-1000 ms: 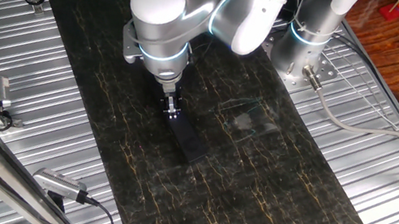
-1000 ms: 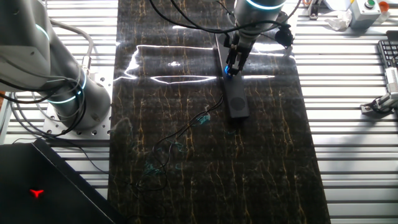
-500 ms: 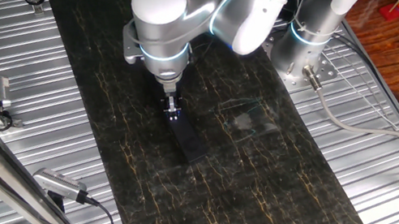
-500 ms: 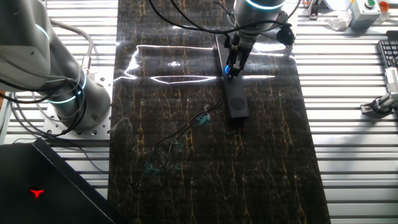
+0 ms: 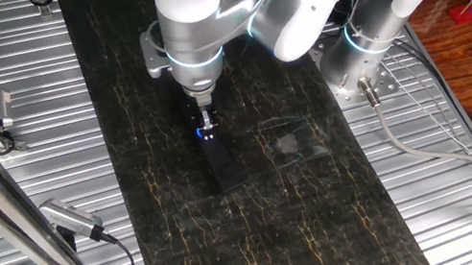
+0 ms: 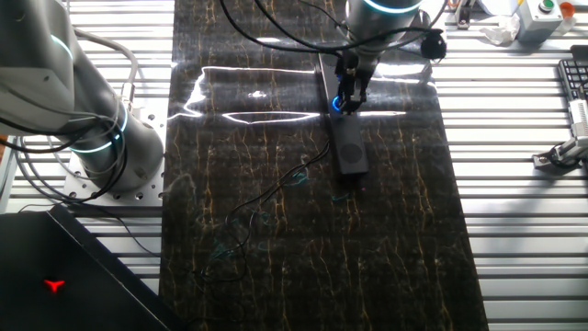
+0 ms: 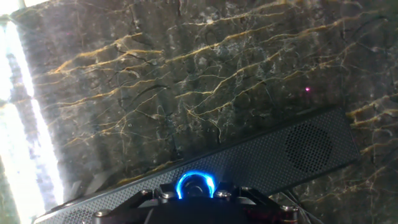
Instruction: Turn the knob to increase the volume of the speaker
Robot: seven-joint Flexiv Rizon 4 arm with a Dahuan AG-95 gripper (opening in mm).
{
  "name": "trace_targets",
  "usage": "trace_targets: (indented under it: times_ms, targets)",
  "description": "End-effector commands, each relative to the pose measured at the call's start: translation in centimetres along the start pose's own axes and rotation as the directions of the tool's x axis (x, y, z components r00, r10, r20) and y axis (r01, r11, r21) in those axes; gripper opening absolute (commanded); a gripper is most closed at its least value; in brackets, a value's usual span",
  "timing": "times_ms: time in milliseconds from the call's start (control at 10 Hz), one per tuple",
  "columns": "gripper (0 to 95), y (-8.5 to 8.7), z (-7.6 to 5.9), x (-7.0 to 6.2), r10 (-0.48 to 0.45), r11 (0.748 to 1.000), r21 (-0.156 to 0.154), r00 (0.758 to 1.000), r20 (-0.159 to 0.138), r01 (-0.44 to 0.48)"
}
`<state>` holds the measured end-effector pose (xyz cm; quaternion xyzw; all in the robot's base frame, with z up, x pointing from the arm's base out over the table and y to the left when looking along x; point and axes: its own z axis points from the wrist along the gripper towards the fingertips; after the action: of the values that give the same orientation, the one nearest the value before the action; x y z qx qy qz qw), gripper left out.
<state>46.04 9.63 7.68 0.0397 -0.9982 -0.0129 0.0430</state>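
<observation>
The speaker [image 5: 224, 166] is a slim black bar lying on the dark marble mat. It also shows in the other fixed view [image 6: 350, 152] and in the hand view [image 7: 298, 149]. The knob [image 7: 196, 185] glows with a blue ring near the middle of the bar, and its light shows in both fixed views [image 5: 207, 133] [image 6: 338, 105]. My gripper [image 5: 205, 127] points straight down over the middle, also seen in the other fixed view [image 6: 349, 96]. In the hand view the gripper [image 7: 196, 194] has a finger close on each side of the knob, shut on it.
A thin black cable [image 6: 276, 198] runs from the speaker across the mat. A second arm's base [image 6: 92, 129] stands on the ribbed metal table at the left. My own arm's base [image 5: 369, 39] is at the back. A keyboard [image 6: 574, 74] lies at the right edge.
My wrist has rotated on the spot with the fingers on the knob. The knob's blue light now shows beside the fingers in one fixed view. The speaker has not moved.
</observation>
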Motion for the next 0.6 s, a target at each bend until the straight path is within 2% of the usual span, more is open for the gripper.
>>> trace_targets:
  times_ms: [100, 300, 500, 600]
  targets:
    - [57.0, 0.35, -0.85, -0.16, -0.315, 0.949, 0.022, 0.949, 0.015, 0.315]
    - [57.0, 0.38, -0.84, -0.06, -0.490, 0.871, 0.038, 0.871, 0.018, 0.490]
    - [57.0, 0.47, -0.76, 0.13, -0.576, 0.817, 0.051, 0.817, 0.020, 0.574]
    - [57.0, 0.49, -0.73, 0.18, -0.600, 0.799, 0.052, 0.800, 0.019, 0.599]
